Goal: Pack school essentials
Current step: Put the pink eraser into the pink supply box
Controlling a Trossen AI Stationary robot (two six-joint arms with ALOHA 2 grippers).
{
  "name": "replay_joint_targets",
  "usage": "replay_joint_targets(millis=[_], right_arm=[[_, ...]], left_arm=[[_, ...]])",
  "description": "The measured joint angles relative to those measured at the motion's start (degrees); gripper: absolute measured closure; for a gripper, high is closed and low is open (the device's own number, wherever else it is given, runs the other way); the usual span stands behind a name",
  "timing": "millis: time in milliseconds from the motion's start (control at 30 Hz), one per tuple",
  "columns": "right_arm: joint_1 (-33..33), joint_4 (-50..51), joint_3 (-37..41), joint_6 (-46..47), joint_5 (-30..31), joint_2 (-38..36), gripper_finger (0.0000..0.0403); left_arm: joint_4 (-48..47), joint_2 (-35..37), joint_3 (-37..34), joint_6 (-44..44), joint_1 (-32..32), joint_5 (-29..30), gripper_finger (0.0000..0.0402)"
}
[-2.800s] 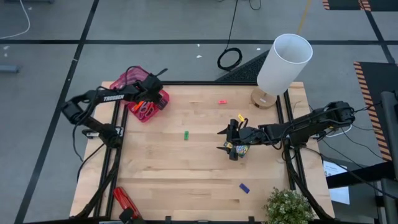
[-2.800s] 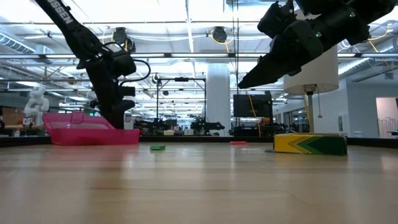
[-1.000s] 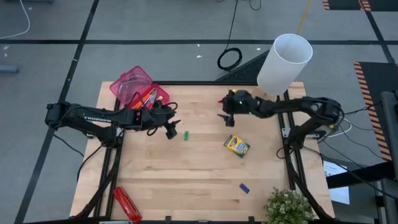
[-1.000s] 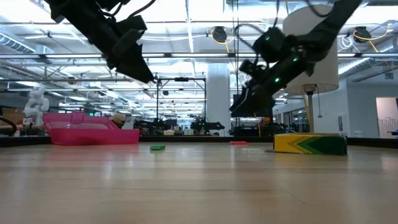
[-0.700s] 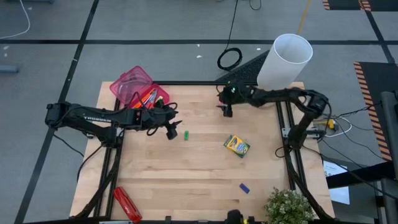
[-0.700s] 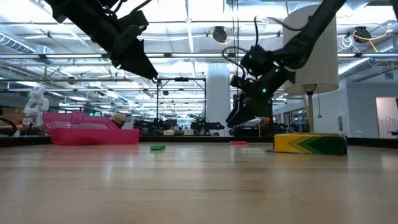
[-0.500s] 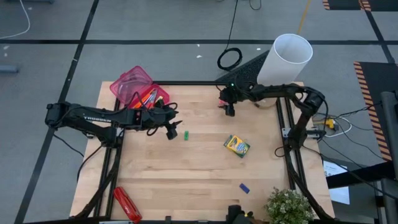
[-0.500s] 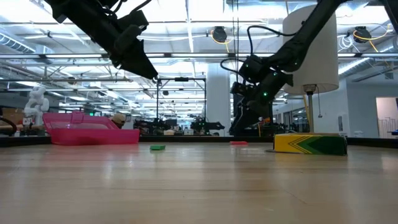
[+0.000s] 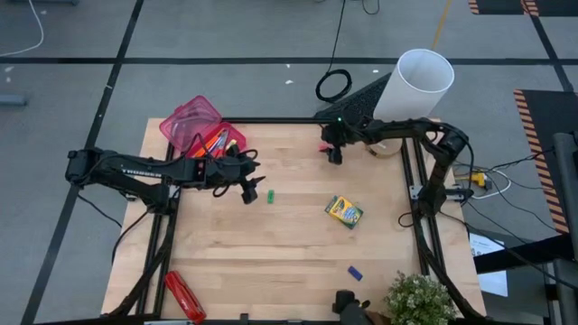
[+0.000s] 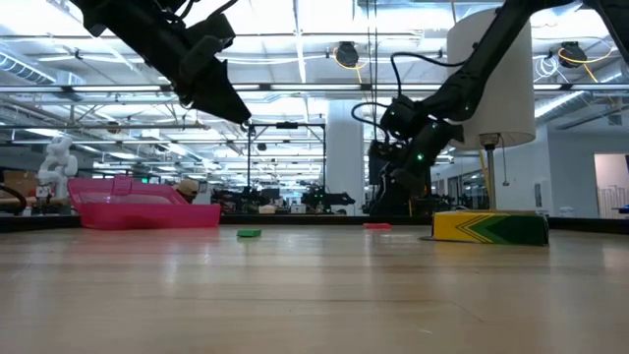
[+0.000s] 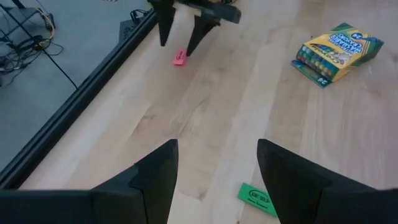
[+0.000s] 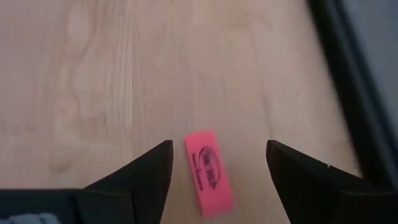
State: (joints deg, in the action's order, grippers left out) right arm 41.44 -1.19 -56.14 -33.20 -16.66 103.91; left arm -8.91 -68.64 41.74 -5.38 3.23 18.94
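Since the moment almost three seconds back, the right pincer [image 9: 332,152] has left the crayon box [image 9: 344,212] and swung to the far edge of the tabletop [image 9: 289,262], while the left pincer [image 9: 254,187] has come away from the pink bin [image 9: 200,134] toward the middle. Seen from above, the right pincer hangs over the pink eraser [image 9: 324,146], which is mostly hidden under it; the left pincer sits just beside the green eraser [image 9: 269,195]. The pink bin at the far left corner holds scissors and an orange marker among other pieces too small to sort out. A blue eraser [image 9: 355,273] lies near the front, well apart from the rest, and a long red object [image 9: 184,296] lies at the front left corner, partly cut off by the frame. A white lamp [image 9: 411,95] stands at the far right corner. From tabletop height, the right pincer [image 10: 385,202] reaches down just behind the pink eraser [image 10: 376,226], the left pincer [image 10: 228,106] hangs high, and the bin's wall [image 10: 142,210] hides most of its contents. The left wrist camera shows its fingers [image 11: 286,174] spread apart, the green eraser [image 11: 257,198] near them. The right wrist camera shows its fingers [image 12: 144,173] spread wide with the pink eraser [image 12: 208,170] lying between them, ungripped.
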Motion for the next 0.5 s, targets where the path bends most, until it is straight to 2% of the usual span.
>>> replay_joint_targets(millis=[300,500], right_arm=[[0.23,0.26,0.00,0.16,0.00,3.15,0.0161],[0.05,1.45,0.00,5.46,1.47,2.56,0.0179]], left_arm=[[0.40,0.00,0.00,0.23,-0.01,0.00,0.0179],[0.81,0.00,0.00,0.64,-0.01,-0.40,0.0179]])
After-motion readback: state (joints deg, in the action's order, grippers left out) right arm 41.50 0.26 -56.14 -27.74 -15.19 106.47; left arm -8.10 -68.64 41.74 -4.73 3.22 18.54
